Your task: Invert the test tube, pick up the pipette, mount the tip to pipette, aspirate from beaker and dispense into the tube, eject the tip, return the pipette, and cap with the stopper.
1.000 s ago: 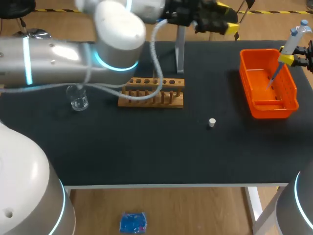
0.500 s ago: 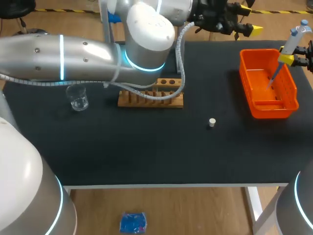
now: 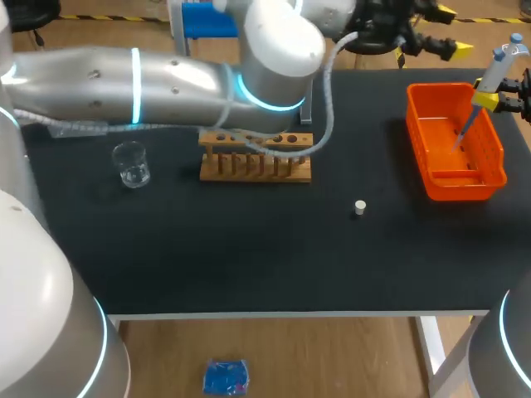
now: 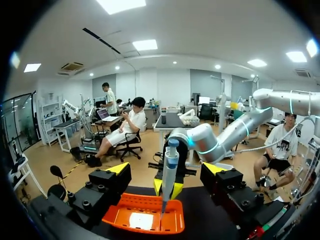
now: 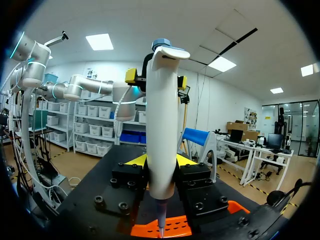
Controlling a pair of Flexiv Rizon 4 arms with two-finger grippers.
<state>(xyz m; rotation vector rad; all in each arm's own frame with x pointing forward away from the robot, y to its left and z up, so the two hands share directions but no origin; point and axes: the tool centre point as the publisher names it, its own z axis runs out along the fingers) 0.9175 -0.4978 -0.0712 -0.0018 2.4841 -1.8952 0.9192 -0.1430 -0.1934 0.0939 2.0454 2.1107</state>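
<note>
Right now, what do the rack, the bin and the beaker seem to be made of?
Rack: wood, matte, judging by the brown tone and drilled holes. Bin: likely plastic, smooth, uniformly bright orange with thin walls. Beaker: clear glass or plastic; the table shows through it.

— Where does everything sit from the rack (image 3: 255, 156)?
— Beaker (image 3: 131, 164) to its left, on the table (image 3: 249, 257). Stopper (image 3: 359, 207) right of it and nearer the front edge.
— And the bin (image 3: 417, 137)?
— Far right of the rack; the pipette (image 3: 498, 70) stands over it in the right gripper (image 3: 491, 97). The left gripper (image 3: 436, 29) hangs behind the rack, to its right.
</note>
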